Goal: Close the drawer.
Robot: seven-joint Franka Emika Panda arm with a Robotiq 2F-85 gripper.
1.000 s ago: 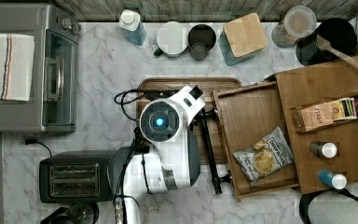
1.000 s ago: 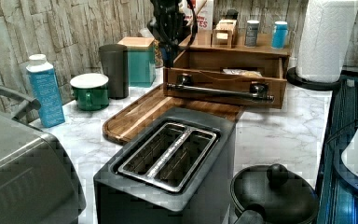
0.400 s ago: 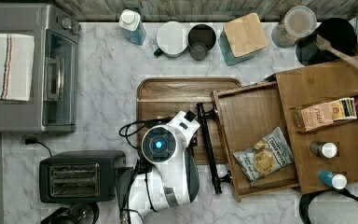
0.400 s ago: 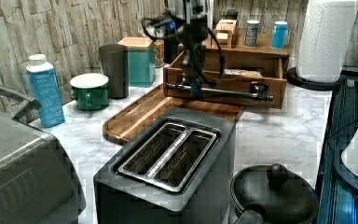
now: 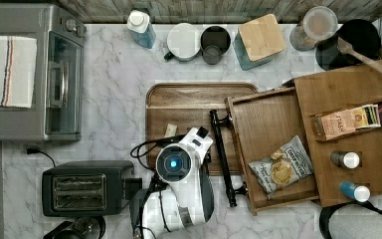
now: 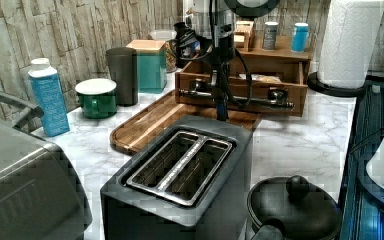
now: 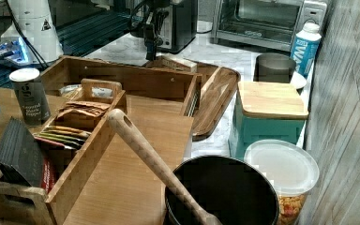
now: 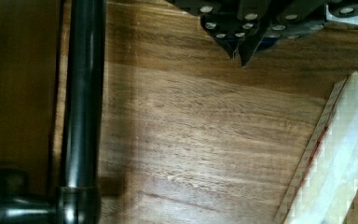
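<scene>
The drawer [image 5: 273, 144] stands open; the gripper [image 8: 240, 56], fingers clenched on nothing, hovers at nine o'clock of its handle [image 5: 223, 154]. Next: push it in.

You have a white marble tabletop [image 5: 109, 104] with grey veins. On it, at the top view's left, stands a toaster oven [image 5: 30, 74], and below it a black toaster [image 5: 87, 188]. Along the top view's upper edge stand a blue bottle [image 5: 141, 28], a green bowl with white lid [image 5: 184, 42], a dark cup [image 5: 215, 44], a teal box with wooden lid [image 5: 259, 41] and a clear jar [image 5: 314, 27]. In the middle lies a dark wooden tray [image 5: 189, 109]. At the top view's right stands the wooden cabinet [image 5: 348, 134].
</scene>
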